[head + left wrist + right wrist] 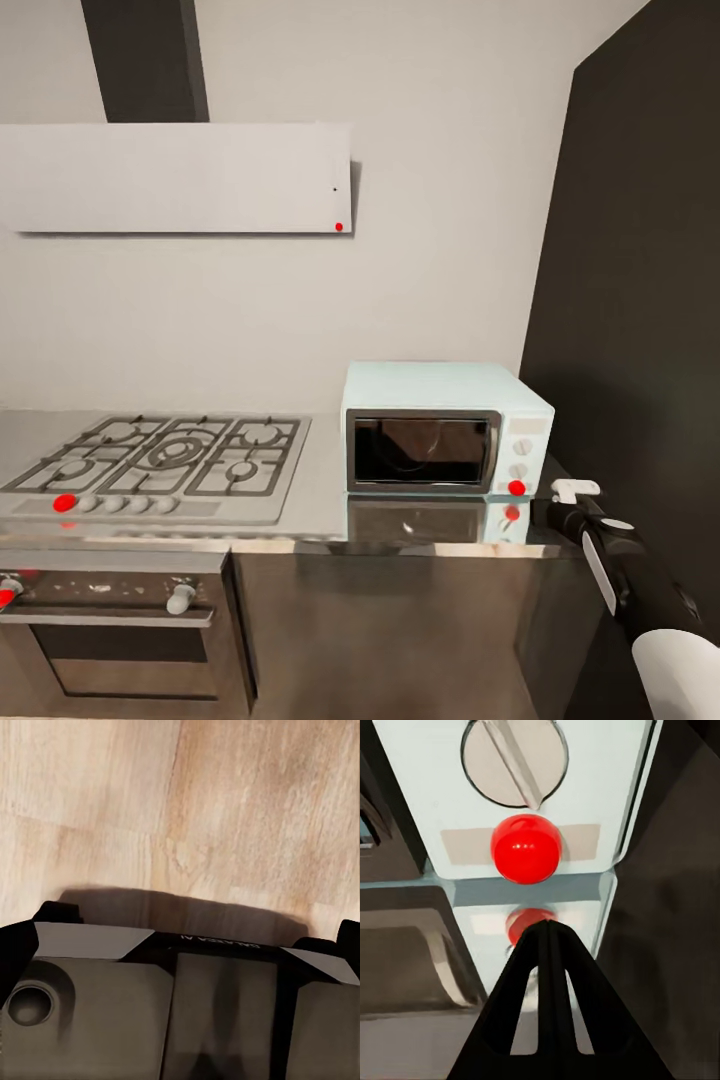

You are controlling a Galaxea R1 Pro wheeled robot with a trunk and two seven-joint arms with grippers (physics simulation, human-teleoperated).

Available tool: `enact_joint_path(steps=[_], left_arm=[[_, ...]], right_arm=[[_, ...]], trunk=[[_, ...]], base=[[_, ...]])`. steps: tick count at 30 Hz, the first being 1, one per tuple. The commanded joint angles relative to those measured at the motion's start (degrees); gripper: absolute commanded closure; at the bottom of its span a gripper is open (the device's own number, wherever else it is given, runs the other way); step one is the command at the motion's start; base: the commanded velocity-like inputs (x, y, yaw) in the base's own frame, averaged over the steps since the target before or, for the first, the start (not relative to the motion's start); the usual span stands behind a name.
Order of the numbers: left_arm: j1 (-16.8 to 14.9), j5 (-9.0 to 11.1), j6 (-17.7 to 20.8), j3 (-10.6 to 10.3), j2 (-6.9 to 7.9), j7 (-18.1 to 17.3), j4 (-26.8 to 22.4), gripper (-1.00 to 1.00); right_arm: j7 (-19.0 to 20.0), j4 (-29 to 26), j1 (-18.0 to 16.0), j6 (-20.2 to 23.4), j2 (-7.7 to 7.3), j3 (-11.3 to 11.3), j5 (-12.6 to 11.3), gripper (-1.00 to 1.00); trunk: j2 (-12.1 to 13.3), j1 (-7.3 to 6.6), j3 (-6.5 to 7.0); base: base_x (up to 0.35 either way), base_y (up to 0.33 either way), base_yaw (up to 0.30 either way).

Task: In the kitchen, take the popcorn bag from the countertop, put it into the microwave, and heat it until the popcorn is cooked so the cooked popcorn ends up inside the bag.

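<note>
The mint-blue microwave [440, 390] stands on the light grey countertop [322, 480] with its dark glass door shut. A dim brownish shape shows behind the glass [420, 448]; I cannot tell whether it is the popcorn bag. My right gripper [575, 490] hovers just right of the microwave's lower front corner. In the right wrist view its black fingers [547, 967] are pressed together and point at the red round indicator light [526, 848] under a white knob [514, 761]. My left gripper [183, 924] hangs over the wooden floor, its dark fingers spread to both edges with nothing between.
A steel gas hob [165, 455] with black grates lies left of the microwave, with a dark oven [110, 620] below and a white hood [175, 178] above. A tall dark panel [640, 300] closes off the right side. My own grey base [150, 1020] shows beneath the left arm.
</note>
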Motion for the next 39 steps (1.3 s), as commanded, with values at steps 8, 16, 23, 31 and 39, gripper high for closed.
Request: enact_joint_path(steps=[8, 16, 23, 31, 39], left_arm=[[-0.1, 0.6, -0.2, -0.5, -0.04, -0.2, 0.1, -1.0], [-0.1, 0.6, -0.2, -0.5, -0.02, -0.2, 0.1, -1.0], [-0.1, 0.6, -0.2, -0.5, -0.02, -0.2, 0.1, -1.0], [-0.1, 0.6, -0.3, -0.5, 0.01, -0.2, 0.1, -1.0], [-0.1, 0.6, -0.3, -0.5, -0.24, -0.2, 0.1, -1.0]], right_arm=[[0.3, 0.0, 0.0, 0.2, 0.09, -0.2, 0.2, 1.0], [0.0, 1.4, 0.0, 0.1, 0.19, -0.1, 0.1, 1.0], [-0.1, 6.2, 0.0, -2.9, -0.04, -0.1, 0.2, 1.0], [-0.2, 6.8, 0.0, -3.8, -0.08, -0.1, 0.5, 1.0], [-0.1, 6.6, 0.0, -3.8, -0.16, -0.1, 0.6, 1.0]], trunk=[[0.0, 0.02, -0.08], [0.0, 0.02, -0.08], [0.0, 0.02, -0.08], [0.0, 0.02, -0.08], [0.0, 0.02, -0.08]], base=[[0.156, 0.0, 0.0], [0.156, 0.0, 0.0], [0.147, 0.0, 0.0], [0.064, 0.0, 0.0], [-0.201, 0.0, 0.0]])
